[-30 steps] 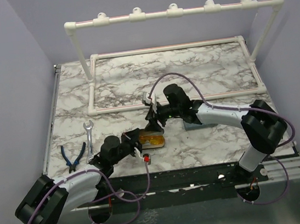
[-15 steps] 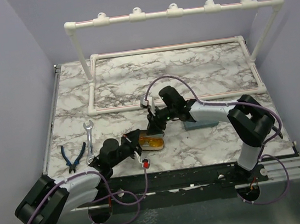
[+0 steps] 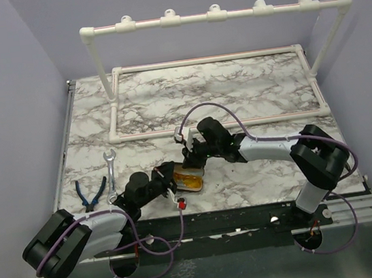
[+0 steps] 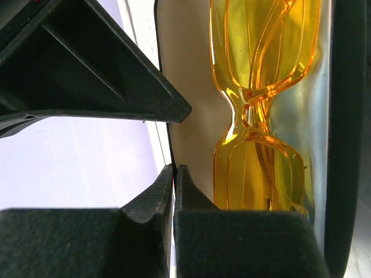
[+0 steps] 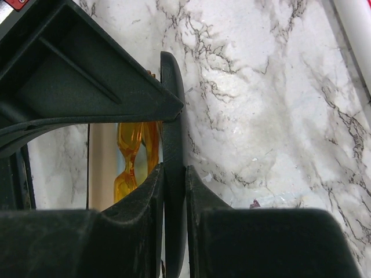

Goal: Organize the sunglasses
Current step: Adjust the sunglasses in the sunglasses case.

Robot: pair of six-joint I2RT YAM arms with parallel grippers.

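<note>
Lower centre of the top view: the left gripper point(image 4: 174, 171) has its fingers pressed together on the thin wall of the beige-lined case point(image 4: 185, 87). Inside lies 1 folded pair of glossy, translucent yellow-orange sunglasses point(image 4: 255, 162). The right gripper point(image 5: 173, 171) pinches the case's curved dark rim above the marble-patterned table point(image 5: 278, 116).

Soft, even overhead light with faint shadows; wrist views are blurred close up, with washed-out bright patches.

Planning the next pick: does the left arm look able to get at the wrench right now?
Probably not yet: the wrench lies unobstructed nearby, but the left pincer is shut on the rim of the open case.
</note>
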